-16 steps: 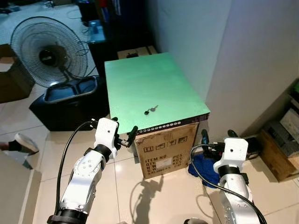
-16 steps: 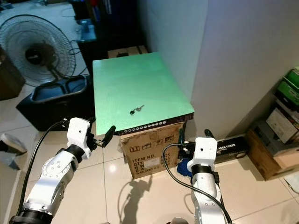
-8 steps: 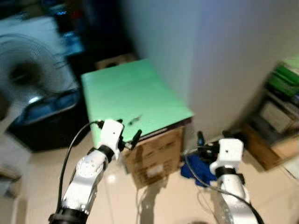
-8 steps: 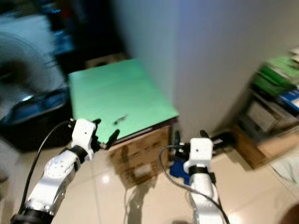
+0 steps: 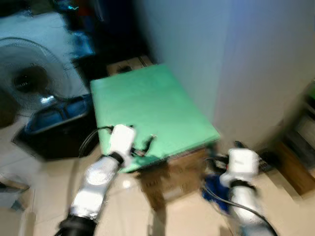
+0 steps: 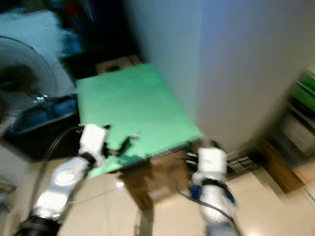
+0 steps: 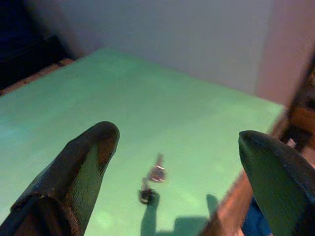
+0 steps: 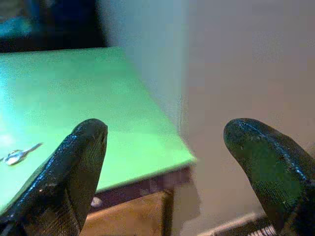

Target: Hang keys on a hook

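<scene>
small metal keys (image 7: 151, 183) lain near green board (image 5: 147, 103) front edge | left gripper (image 7: 177, 172) spread wide, empty, above them | right gripper (image 8: 172, 162) agape, empty | writing too blurred

Blurred view of a green board (image 5: 157, 105) on a cardboard box (image 5: 172, 179). The left gripper (image 5: 142, 147) reaches over its near edge beside small keys (image 5: 153, 138). A fan (image 5: 29, 81) stands to the left.

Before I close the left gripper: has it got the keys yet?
No. The keys lie on the green top, ahead of the open left gripper.
</scene>
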You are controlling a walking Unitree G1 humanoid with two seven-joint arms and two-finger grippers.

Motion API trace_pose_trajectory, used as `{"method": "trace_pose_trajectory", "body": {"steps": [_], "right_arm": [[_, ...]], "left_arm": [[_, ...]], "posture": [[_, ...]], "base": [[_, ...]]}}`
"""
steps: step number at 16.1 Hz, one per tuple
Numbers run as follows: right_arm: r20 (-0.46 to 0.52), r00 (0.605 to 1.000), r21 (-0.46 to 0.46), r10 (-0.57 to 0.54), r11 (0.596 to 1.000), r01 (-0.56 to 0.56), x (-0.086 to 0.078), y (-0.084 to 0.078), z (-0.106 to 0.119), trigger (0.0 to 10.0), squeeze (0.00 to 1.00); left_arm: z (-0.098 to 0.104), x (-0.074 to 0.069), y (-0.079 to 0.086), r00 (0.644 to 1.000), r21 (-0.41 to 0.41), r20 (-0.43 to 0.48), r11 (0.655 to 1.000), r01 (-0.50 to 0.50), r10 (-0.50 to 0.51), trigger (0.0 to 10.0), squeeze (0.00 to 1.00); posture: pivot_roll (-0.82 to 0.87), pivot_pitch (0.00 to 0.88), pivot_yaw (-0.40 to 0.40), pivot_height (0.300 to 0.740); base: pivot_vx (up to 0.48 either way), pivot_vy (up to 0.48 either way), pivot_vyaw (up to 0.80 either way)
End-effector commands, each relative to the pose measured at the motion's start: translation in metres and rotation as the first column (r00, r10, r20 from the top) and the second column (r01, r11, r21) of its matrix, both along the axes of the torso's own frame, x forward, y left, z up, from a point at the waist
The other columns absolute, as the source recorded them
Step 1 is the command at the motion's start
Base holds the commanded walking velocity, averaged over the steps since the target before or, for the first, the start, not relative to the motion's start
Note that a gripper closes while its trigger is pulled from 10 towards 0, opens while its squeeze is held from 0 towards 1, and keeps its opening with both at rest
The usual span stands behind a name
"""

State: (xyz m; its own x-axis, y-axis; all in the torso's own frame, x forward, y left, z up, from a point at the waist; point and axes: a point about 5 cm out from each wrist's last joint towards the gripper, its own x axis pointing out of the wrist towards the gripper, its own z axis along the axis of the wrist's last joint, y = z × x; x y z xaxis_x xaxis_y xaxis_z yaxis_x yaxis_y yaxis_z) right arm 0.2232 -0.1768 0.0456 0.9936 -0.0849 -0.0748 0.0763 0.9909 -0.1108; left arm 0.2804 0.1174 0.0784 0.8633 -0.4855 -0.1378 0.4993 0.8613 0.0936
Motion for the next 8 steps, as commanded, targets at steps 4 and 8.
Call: {"method": "trace_pose_trajectory", "body": {"steps": [4,8], "right_arm": [[0.022,0.998,0.032,0.067,0.997,-0.068,0.008,0.0217,0.0055,10.0,0.0],[0.017,0.998,0.032,0.064,0.997,-0.065,0.0075,0.0215,0.005,10.0,0.0]], "left_arm": [[-0.0114,-0.0031,0.0214,0.998,0.046,-0.051,0.998,-0.047,0.049,10.0,0.0],[-0.0104,-0.0031,0.022,0.997,0.049,-0.037,0.997,-0.06,0.062,10.0,0.0]], "posture": [[-0.11,0.0,0.139,0.74],[-0.11,0.0,0.141,0.74]], "base": [[0.463,0.061,0.0],[0.322,0.0,0.0]]}}
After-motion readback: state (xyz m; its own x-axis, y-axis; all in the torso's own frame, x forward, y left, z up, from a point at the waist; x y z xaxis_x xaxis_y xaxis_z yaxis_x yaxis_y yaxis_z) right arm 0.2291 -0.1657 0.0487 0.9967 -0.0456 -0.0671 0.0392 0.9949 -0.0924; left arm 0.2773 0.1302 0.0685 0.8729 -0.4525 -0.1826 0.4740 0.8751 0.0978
